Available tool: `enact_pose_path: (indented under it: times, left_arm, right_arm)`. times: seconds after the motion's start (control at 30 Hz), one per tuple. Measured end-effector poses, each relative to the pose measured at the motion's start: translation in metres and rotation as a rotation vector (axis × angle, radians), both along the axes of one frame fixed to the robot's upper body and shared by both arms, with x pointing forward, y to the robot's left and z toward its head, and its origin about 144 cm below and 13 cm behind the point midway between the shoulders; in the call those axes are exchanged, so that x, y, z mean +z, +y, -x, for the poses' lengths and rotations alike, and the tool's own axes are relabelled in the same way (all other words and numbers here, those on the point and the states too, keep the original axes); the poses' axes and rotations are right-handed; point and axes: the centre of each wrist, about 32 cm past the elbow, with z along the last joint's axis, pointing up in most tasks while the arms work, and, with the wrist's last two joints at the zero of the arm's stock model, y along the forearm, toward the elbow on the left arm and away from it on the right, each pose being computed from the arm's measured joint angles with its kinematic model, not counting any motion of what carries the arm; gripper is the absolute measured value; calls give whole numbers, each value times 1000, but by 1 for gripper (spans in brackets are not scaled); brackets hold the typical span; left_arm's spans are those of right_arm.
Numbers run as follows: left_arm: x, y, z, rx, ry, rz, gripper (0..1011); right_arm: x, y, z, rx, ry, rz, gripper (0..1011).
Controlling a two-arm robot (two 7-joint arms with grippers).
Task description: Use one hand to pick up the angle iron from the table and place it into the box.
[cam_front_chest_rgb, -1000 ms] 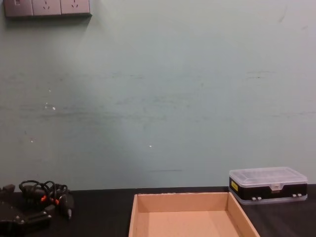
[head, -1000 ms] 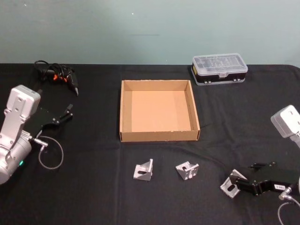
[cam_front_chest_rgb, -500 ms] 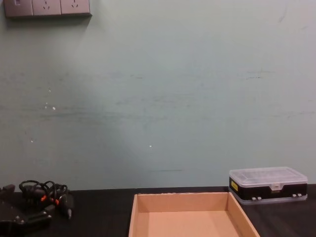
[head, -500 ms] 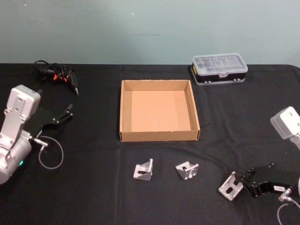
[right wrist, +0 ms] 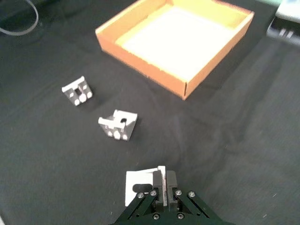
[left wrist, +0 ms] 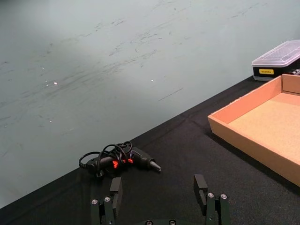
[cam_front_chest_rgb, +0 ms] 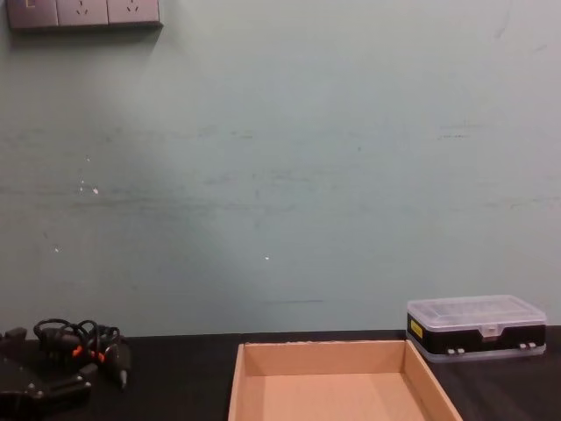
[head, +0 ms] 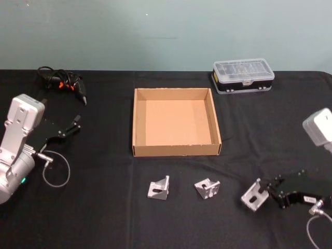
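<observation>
Silver metal first: the silver L-shaped angle iron point(head: 252, 196) sits at the lower right of the head view. The black-fingered right pincer point(head: 270, 192) has one flange clamped between closed jaws. In the right wrist view we see the fingers point(right wrist: 169, 181) nipping the plate edge-on, with most of the piece hanging out to one side. We cannot tell whether it has left the bench point(head: 104, 218) yet.

We judge the carry to be the step in hand. The wide, shallow tan cardboard box point(head: 176, 150) waits at the frame's centre, up and to the left of the load. With such an off-centre hold the piece could pivot, so we'd want a gentle lift and no sudden swing. It should rise high enough to clear the low front wall, then come down over the plain brown floor before the jaws part.

A second silver bracket point(head: 158, 188) and a third silver bracket point(head: 207, 189) lie below the box, and the third sits close to the likely path.

Over at the left edge, the left pincer point(head: 71, 126) sits parked with its fingers spread wide.

As for the surface, it's matte black cloth-like bench top, flat and dark. A bundle of black cables with orange marks point(head: 61, 82) lies at upper left and a clear-lidded black plastic case point(head: 243, 75) at upper right. Behind it all we have a scuffed pale green wall point(cam_front_chest_rgb: 280, 175) with grey sockets point(cam_front_chest_rgb: 83, 12) in the top left corner.
</observation>
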Motion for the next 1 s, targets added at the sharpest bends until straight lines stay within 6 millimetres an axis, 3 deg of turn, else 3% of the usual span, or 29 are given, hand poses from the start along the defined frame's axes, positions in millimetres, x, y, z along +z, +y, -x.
enact_pose_path:
  times: [0.23,0.47,1.0]
  left_arm:
    - [0,0,0,0,0,0,1000]
    - [0,0,0,0,0,0,1000]
    - [0,0,0,0,0,0,1000]
  right_arm:
    - [25,10,-5,3,-116,6,58]
    - [38,25,-19,17,-196,6,58]
    - [34,67,-89,57,-269,43,58]
